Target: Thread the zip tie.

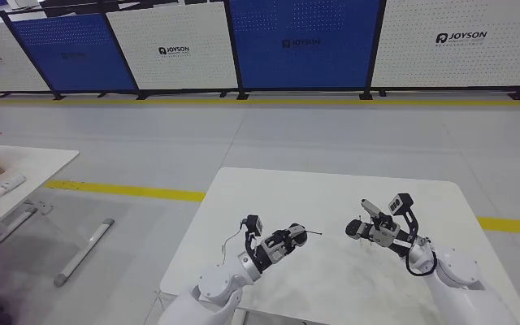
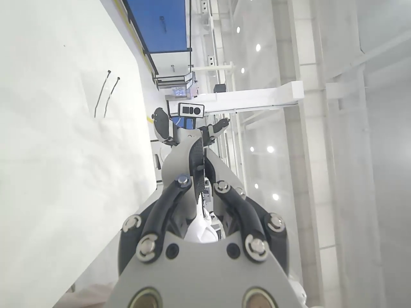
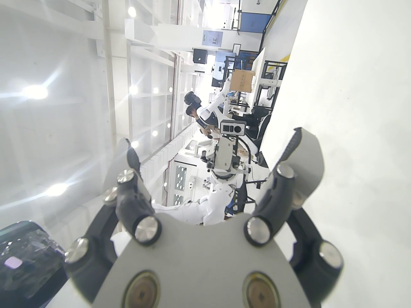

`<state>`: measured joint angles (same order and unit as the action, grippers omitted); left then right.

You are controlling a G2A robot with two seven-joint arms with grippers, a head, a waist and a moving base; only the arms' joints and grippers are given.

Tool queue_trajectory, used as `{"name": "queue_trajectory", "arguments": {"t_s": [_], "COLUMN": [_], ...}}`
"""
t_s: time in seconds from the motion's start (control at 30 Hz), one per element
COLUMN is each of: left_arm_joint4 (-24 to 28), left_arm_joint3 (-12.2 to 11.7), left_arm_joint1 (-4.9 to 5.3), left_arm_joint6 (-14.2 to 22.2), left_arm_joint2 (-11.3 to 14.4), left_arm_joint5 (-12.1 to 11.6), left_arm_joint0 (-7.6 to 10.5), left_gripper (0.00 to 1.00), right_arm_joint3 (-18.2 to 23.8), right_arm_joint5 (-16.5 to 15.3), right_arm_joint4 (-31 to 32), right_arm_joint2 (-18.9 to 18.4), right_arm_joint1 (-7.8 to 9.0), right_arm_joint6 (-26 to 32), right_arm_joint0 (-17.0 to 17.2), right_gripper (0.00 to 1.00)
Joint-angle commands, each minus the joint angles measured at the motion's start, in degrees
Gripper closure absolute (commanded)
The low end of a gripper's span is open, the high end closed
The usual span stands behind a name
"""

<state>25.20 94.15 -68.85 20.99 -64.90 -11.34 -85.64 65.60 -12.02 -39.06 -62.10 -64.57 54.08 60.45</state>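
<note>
We're clamping the zip tie (image 1: 313, 232) in our left gripper (image 1: 296, 234), its length pointing across at our right gripper (image 1: 357, 216), which is gaping apart.

Left arm: forearm angled inward, left gripper (image 1: 297, 233) pointing toward the other arm's.
Left fingers (image 2: 197, 155): pressed together (a thin zip tie (image 1: 314, 234) juts from the tip).
Right arm: forearm angled inward, right gripper (image 3: 213, 142) spread wide, facing the left gripper, well apart from it.
</note>
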Motion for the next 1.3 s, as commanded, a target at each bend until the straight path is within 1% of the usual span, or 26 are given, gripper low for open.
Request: {"name": "queue_trajectory", "arguments": {"t_s": [0.0,0.03,0.07,0.13,0.2,0.47,0.5,0.57,0.63,0.7,0.77,0.83,0.9,0.93,0.97,1.03,1.07,1.1,1.27], "left_arm_joint4": [-4.7,-5.9,-6.5,-8.9,-9.8,-9.8,-9.8,-9.8,-9.8,-9.8,-9.8,-9.8,-9.8,-9.8,-9.8,-9.8,-9.8,-9.8,-9.8], "left_arm_joint3": [-1.3,-2.4,-3.4,-5.3,-6.4,-6.4,-6.4,-6.4,-6.4,-6.4,-6.4,-6.4,-6.4,-6.4,-6.4,-6.4,-6.4,-6.4,-6.4], "left_arm_joint1": [-0.24,-0.51,-0.68,-1.06,-1.26,-1.26,-1.26,-1.26,-1.26,-1.26,-1.26,-1.26,-1.26,-1.26,-1.26,-1.26,-1.26,-1.26,-1.26], "left_arm_joint6": [-4.0,-5.3,-6.4,-8.6,-9.3,-9.3,-9.3,-9.3,-9.3,-9.3,-9.3,-9.3,-9.3,-9.3,-9.3,-9.3,-9.3,-9.3,-9.3], "left_arm_joint2": [1.1,2.2,2.7,4.1,4.8,4.8,4.8,4.8,4.8,4.8,4.8,4.8,4.8,4.8,4.8,4.8,4.8,4.8,4.8], "left_arm_joint5": [-1.6,-2.1,-2.4,-3.8,-4.5,-4.5,-4.5,-4.5,-4.5,-4.5,-4.5,-4.5,-4.5,-4.5,-4.5,-4.5,-4.5,-4.5,-4.5], "left_arm_joint0": [0.69,1.23,1.86,2.98,3.56,3.56,3.56,3.56,3.56,3.56,3.56,3.56,3.56,3.56,3.56,3.56,3.56,3.56,3.56], "left_gripper": [1.0,1.0,1.0,1.0,1.0,1.0,1.0,1.0,1.0,1.0,1.0,1.0,1.0,1.0,1.0,1.0,1.0,1.0,1.0], "right_arm_joint3": [0.0,0.0,0.0,0.0,0.0,0.0,0.6,1.7,2.1,3.1,4.1,5.5,6.4,6.6,6.5,6.3,5.6,5.4,5.4], "right_arm_joint5": [0.0,0.0,0.0,0.0,0.0,0.0,0.0,0.0,0.1,1.9,4.8,7.4,10.1,11.1,12.3,14.3,15.0,15.1,15.1], "right_arm_joint4": [0.0,0.0,0.0,0.0,0.0,0.0,0.5,1.8,6.8,11.2,15.6,19.5,23.5,24.6,25.0,28.5,29.2,28.4,28.4], "right_arm_joint2": [0.0,0.0,0.0,0.0,0.0,0.0,0.0,-0.3,-1.4,-1.9,-3.2,-3.8,-3.7,-4.0,-3.9,-3.1,-3.2,-3.4,-3.4], "right_arm_joint1": [0.0,0.0,0.0,0.0,0.0,0.0,-0.01,0.14,0.66,1.18,1.82,2.36,2.86,3.03,3.08,3.28,3.24,3.13,3.13], "right_arm_joint6": [0.0,0.0,0.0,0.0,0.0,0.0,-0.7,-0.4,-2.0,-1.3,-1.8,-0.7,2.5,3.2,3.9,6.3,4.8,3.6,3.6], "right_arm_joint0": [0.0,0.0,0.0,0.0,0.0,0.0,0.2,0.4,0.1,-0.4,-1.2,-1.9,-3.0,-3.7,-4.2,-5.9,-6.6,-6.7,-6.7], "right_gripper": [0.0,0.0,0.0,0.0,0.0,0.0,0.0,0.0,0.0,0.0,0.0,0.0,0.0,0.0,0.0,0.0,0.0,0.0,0.0]}}
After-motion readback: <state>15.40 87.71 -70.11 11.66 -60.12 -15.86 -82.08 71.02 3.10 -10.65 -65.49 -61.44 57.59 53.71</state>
